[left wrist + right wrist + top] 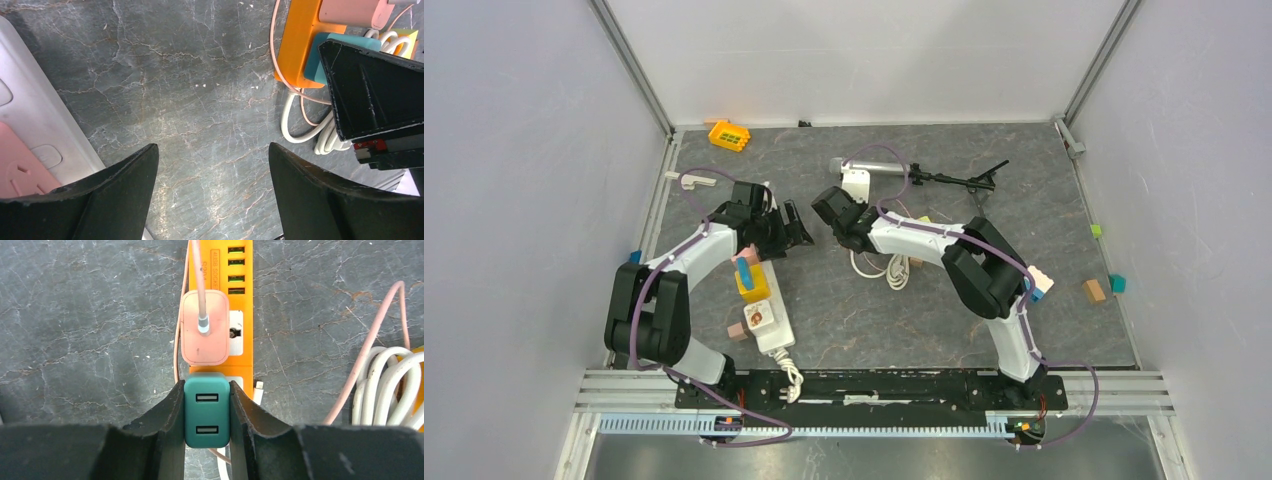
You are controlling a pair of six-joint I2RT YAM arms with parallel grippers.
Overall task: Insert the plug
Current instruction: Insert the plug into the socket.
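Right wrist view: we count one teal two-port charger plug (207,412) pinched narrowly in the right end effector (207,386), over one orange plastic power strip (241,352) mid-desk, just beside one pink adapter (205,340). The left end effector (212,155) gapes wide, empty.

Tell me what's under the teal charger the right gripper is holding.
The orange power strip lies under the teal charger, a white socket face showing at its upper right. The charger's body hides its prongs and the socket holes, so seating cannot be judged.
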